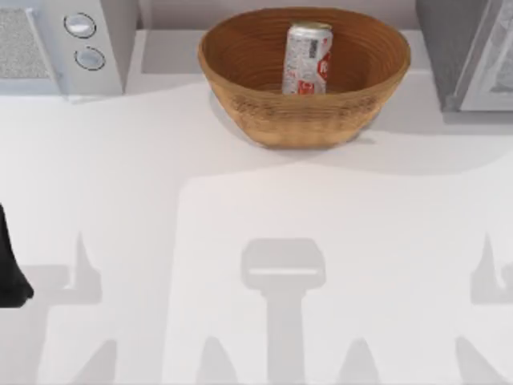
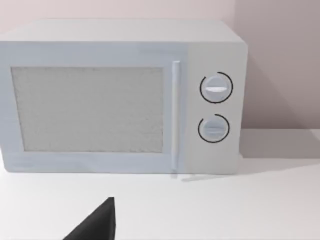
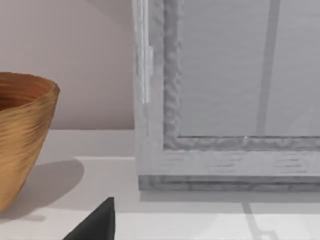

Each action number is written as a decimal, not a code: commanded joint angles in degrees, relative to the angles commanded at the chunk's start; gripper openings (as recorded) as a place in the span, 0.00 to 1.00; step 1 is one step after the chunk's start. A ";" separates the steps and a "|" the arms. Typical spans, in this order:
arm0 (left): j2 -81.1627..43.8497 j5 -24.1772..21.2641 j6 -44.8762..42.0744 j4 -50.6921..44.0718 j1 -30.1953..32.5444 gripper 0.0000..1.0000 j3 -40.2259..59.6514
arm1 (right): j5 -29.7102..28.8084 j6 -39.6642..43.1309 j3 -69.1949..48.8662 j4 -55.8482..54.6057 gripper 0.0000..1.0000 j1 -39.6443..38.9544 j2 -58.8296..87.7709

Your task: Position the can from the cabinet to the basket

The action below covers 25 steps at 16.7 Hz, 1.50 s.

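Note:
The silver can (image 1: 307,58) with its red and white label stands inside the brown wicker basket (image 1: 304,120) at the back middle of the table. Nothing holds the can. The basket's side (image 3: 20,135) also appears in the right wrist view, next to the grey cabinet (image 3: 225,100). My left arm (image 1: 10,269) sits parked at the table's left edge, far from the basket. A dark tip of my left gripper (image 2: 95,225) points toward the white appliance. A dark tip of my right gripper (image 3: 95,225) shows near the cabinet's base.
A white appliance with two round knobs (image 1: 64,40) stands at the back left, its door shut (image 2: 90,110). The grey cabinet (image 1: 473,56) stands at the back right. Arm shadows fall across the white tabletop (image 1: 256,241) in front.

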<state>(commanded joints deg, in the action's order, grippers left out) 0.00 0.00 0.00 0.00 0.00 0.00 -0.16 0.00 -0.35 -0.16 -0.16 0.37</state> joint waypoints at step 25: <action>0.00 0.00 0.00 0.00 0.00 1.00 0.00 | 50.44 -1.40 -17.97 -60.24 1.00 51.20 77.24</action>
<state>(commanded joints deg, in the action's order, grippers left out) 0.00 0.00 0.00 0.00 0.00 0.00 50.27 -1.41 -18.33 -60.40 51.05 77.61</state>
